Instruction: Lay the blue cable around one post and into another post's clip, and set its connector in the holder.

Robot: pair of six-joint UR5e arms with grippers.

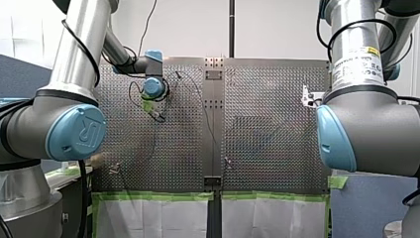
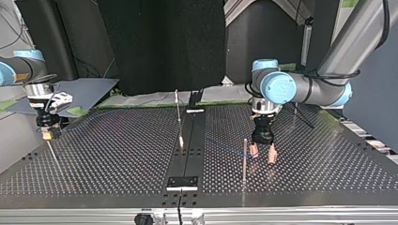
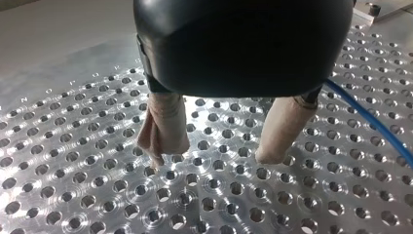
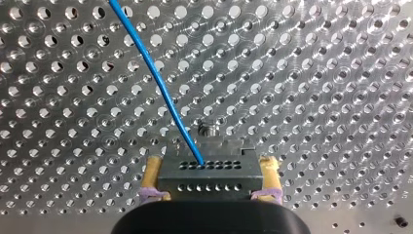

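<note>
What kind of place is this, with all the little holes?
Likely a robot lab: my left arm and right arm work over a perforated metal table, with a blue cable running across it.

A perforated metal table (image 1: 267, 134), divided down its middle by a narrow metal strip (image 1: 213, 124), fills the front view. Green tape (image 1: 153, 196) lines its near edge, above white sheets (image 1: 148, 218). In the top view, a black backdrop (image 2: 159, 42) stands behind the table.
</note>
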